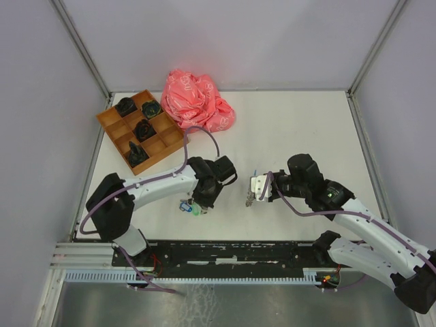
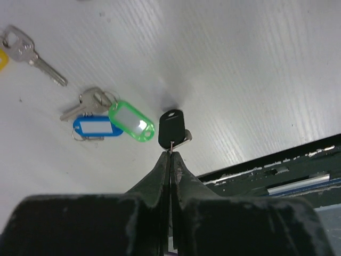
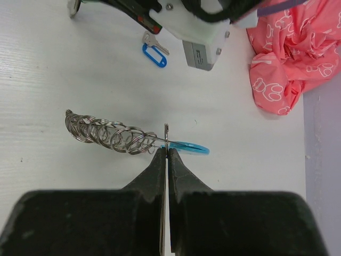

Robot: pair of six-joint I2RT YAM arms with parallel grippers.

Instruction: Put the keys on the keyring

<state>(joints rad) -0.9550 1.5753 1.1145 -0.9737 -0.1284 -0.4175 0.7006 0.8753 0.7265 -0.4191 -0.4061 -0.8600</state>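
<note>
Left gripper (image 2: 170,152) on black-tagged key (image 2: 171,128), right gripper (image 3: 167,152) on keyring (image 3: 112,136), wrist-view only

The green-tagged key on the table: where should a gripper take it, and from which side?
Probably by the green tag, pinched across its short width from straight above, near the end away from the blue tag, which meets its other end. The keys beside it lie flat and thin on the table, offering little to pinch.
</note>
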